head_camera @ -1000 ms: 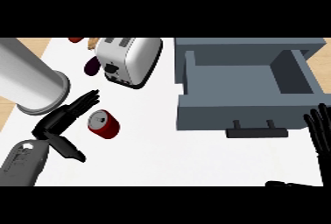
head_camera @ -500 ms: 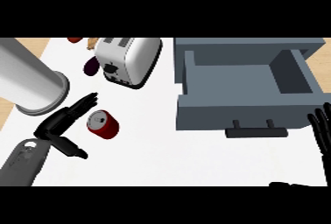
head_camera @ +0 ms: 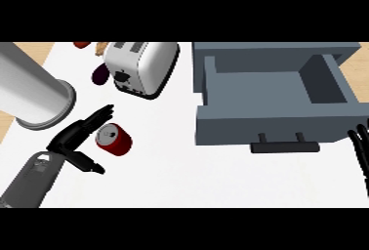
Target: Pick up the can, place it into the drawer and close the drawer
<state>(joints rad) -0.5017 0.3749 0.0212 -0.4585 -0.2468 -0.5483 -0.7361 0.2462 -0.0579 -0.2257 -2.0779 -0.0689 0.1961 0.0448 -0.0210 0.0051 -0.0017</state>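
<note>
Two black hands show over the white counter (head_camera: 180, 176). The left hand (head_camera: 72, 138), on a grey forearm (head_camera: 32, 178) coming in from the lower left, is spread wide: its fingers (head_camera: 97, 117) reach straight up and to the right, and its thumb (head_camera: 86, 163) points down and away from them, holding nothing. The red can (head_camera: 115, 140) stands upright on the counter just to the right of that hand, in the gap between fingers and thumb, silver end up; whether it touches the fingers cannot be told. The grey drawer (head_camera: 238, 129) stands pulled open well to the right of the can, dark handle (head_camera: 284, 147) on its near front. The right hand (head_camera: 358, 141) rests at the right edge near the handle, fingers straight and up. A toaster (head_camera: 140, 66) and a large silver cylinder (head_camera: 32, 93) stand behind the can.
</note>
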